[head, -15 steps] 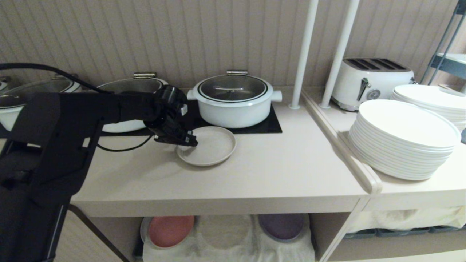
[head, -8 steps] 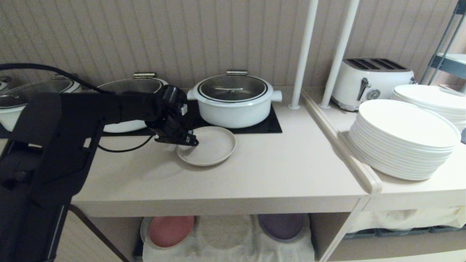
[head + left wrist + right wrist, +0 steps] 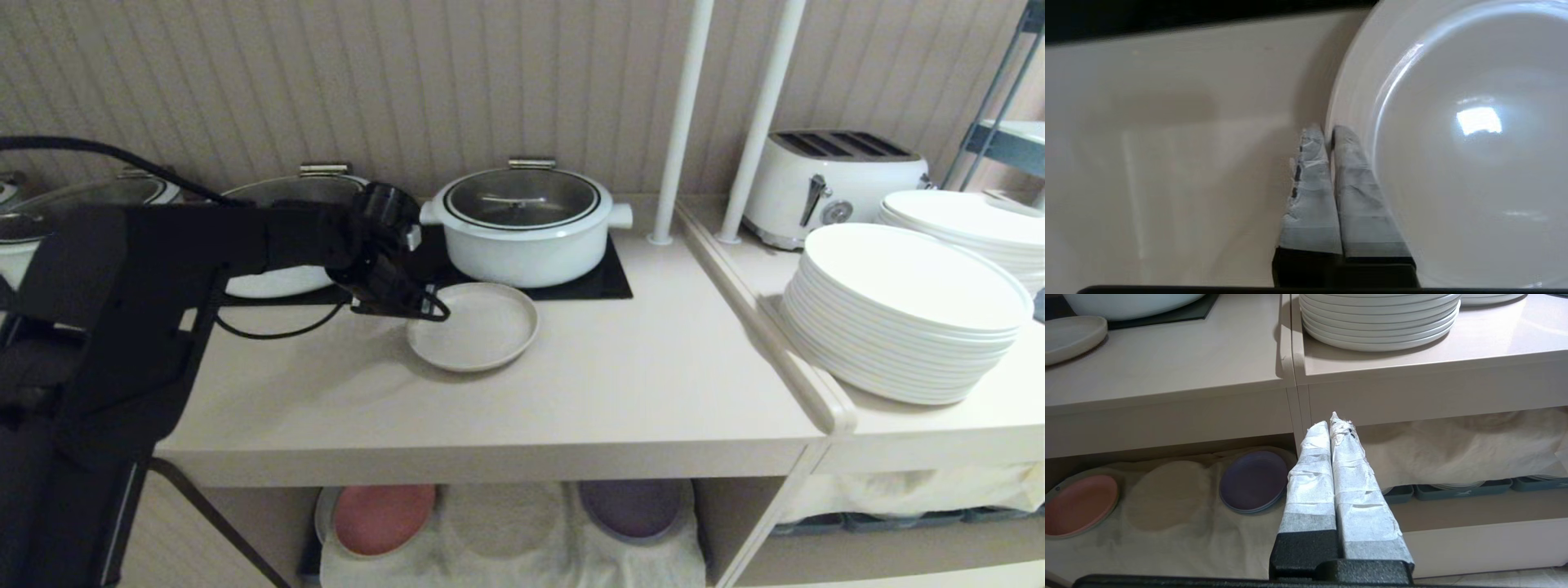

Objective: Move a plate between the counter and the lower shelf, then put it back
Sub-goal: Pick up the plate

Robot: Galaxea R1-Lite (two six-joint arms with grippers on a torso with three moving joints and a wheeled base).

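Note:
The small cream plate (image 3: 478,328) lies on the counter (image 3: 588,400), just in front of the black cooking panel. My left gripper (image 3: 434,312) reaches in from the left and is shut at the plate's left rim. In the left wrist view both taped fingers sit pressed together at the plate's outer edge. Below the counter is the lower shelf (image 3: 722,506) with its wrinkled cloth (image 3: 506,523). My right gripper (image 3: 1332,421) is shut and empty, parked low in front of the cabinet.
A white lidded pot (image 3: 526,220) stands right behind the plate. Tall stacks of big white plates (image 3: 906,318) and a toaster (image 3: 833,184) fill the right-hand top. Two white poles (image 3: 682,122) rise at the back. A pink plate (image 3: 380,514) and a purple plate (image 3: 633,506) lie on the shelf cloth.
My left gripper has closed at the plate's rim. The plate has shifted slightly to the right with it. The right arm has not moved.

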